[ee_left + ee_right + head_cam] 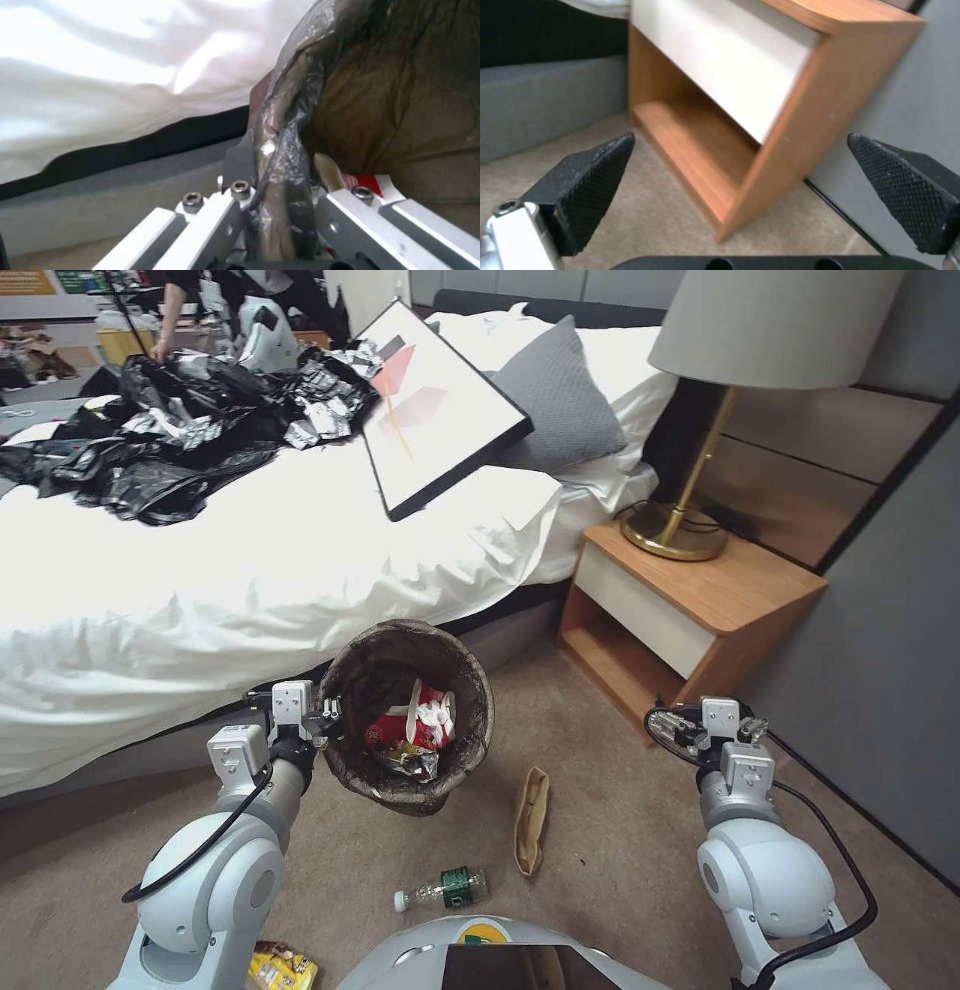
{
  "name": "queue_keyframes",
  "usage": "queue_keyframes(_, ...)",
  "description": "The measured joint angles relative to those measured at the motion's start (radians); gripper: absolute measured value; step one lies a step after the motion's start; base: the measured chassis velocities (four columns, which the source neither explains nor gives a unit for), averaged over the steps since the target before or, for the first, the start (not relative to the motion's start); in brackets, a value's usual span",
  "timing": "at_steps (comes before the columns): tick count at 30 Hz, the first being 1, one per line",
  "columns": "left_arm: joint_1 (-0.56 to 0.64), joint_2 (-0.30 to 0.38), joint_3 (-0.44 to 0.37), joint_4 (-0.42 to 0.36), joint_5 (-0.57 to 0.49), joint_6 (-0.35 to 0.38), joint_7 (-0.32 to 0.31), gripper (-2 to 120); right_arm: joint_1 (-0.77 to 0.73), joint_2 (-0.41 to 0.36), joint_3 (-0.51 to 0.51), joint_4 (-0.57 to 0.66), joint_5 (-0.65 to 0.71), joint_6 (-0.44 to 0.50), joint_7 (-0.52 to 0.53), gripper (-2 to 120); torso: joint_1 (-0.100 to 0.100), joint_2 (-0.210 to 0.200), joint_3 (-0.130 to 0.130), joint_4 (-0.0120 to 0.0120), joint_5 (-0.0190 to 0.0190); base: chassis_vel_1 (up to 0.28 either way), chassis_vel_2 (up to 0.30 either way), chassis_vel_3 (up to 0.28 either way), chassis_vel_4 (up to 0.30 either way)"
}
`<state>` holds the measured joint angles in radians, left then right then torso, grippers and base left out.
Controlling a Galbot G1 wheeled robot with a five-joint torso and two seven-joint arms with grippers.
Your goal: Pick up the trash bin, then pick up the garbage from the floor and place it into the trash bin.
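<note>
Left gripper [325, 710] clamped on the liner-covered rim of the trash bin [408, 715], held beside the bed [250, 570]; right gripper [740, 187], jaws apart and empty, must next likely descend to the floor's tan carton [531, 818] or bottle [442, 888].

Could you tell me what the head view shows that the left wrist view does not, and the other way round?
Head view alone: the garbage left on the floor, a bottle, a tan carton and a yellow snack bag; also the nightstand, and the right gripper, open and empty beside it.

Left wrist view alone: the close-up of the grip, with the liner-covered rim of the trash bin pinched between the left gripper's jaws.

Both: the trash bin, the red-and-white wrappers inside it, and the white bed sheet.
</note>
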<state>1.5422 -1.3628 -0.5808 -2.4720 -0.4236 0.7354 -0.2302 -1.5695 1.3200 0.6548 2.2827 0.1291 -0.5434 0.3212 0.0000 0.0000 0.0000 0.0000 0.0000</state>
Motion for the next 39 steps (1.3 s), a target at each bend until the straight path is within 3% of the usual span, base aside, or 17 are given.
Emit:
queue_keyframes(29, 0.001, 0.001, 0.006, 0.007, 0.025, -0.001, -0.007, 0, 0.014, -0.015, -0.023, 0.022, -0.018, 0.025, -0.004, 100, 0.000, 0.000, 0.000, -0.0005, 0.0000, 0.024, 0.023, 0.024, 0.024)
queue_keyframes(30, 0.001, 0.001, 0.008, 0.007, 0.026, -0.001, -0.007, 0, 0.026, -0.021, -0.032, 0.022, -0.010, 0.020, -0.002, 100, 0.000, 0.000, 0.000, 0.0003, 0.0001, 0.000, 0.000, 0.000, 0.000)
queue_keyframes(31, 0.001, 0.001, 0.009, 0.007, 0.027, -0.001, -0.007, 0, 0.032, -0.027, -0.041, 0.018, 0.019, 0.002, 0.016, 100, 0.000, 0.000, 0.000, -0.0003, -0.0002, 0.000, 0.000, 0.000, 0.000)
queue_keyframes(32, -0.001, 0.000, 0.014, 0.008, 0.032, 0.000, -0.007, 0, 0.071, -0.055, -0.083, -0.011, 0.141, -0.073, 0.083, 100, 0.000, 0.000, 0.000, -0.0007, -0.0009, 0.000, 0.000, 0.000, 0.000)
queue_keyframes(33, -0.001, 0.000, 0.014, 0.008, 0.032, 0.000, -0.007, 0, 0.071, -0.055, -0.083, -0.011, 0.141, -0.073, 0.083, 100, 0.000, 0.000, 0.000, -0.0007, -0.0009, 0.000, 0.000, 0.000, 0.000)
queue_keyframes(34, -0.001, 0.000, 0.017, 0.008, 0.036, 0.000, -0.006, 0, 0.131, -0.092, -0.133, -0.044, 0.259, -0.139, 0.141, 100, 0.000, 0.000, 0.000, 0.0000, 0.0013, 0.000, 0.000, 0.000, 0.000)
queue_keyframes(35, -0.001, 0.000, 0.017, 0.008, 0.038, 0.000, -0.006, 0, 0.163, -0.115, -0.156, -0.063, 0.313, -0.164, 0.169, 100, 0.000, 0.000, 0.000, 0.0008, 0.0006, 0.000, 0.000, 0.000, 0.000)
queue_keyframes(36, 0.000, 0.001, 0.017, 0.008, 0.040, 0.000, -0.005, 0, 0.199, -0.141, -0.190, -0.090, 0.371, -0.185, 0.199, 100, 0.000, 0.000, 0.000, 0.0010, -0.0012, 0.000, 0.000, 0.000, 0.000)
queue_keyframes(38, 0.003, 0.004, 0.012, 0.005, 0.041, 0.000, -0.003, 0, 0.247, -0.169, -0.240, -0.136, 0.446, -0.194, 0.222, 100, 0.000, 0.000, 0.000, -0.0002, 0.0004, 0.000, 0.000, 0.000, 0.000)
queue_keyframes(39, 0.005, 0.004, 0.009, 0.003, 0.041, 0.000, -0.002, 0, 0.276, -0.177, -0.263, -0.163, 0.488, -0.197, 0.238, 100, 0.000, 0.000, 0.000, 0.0007, 0.0005, 0.000, 0.000, 0.000, 0.000)
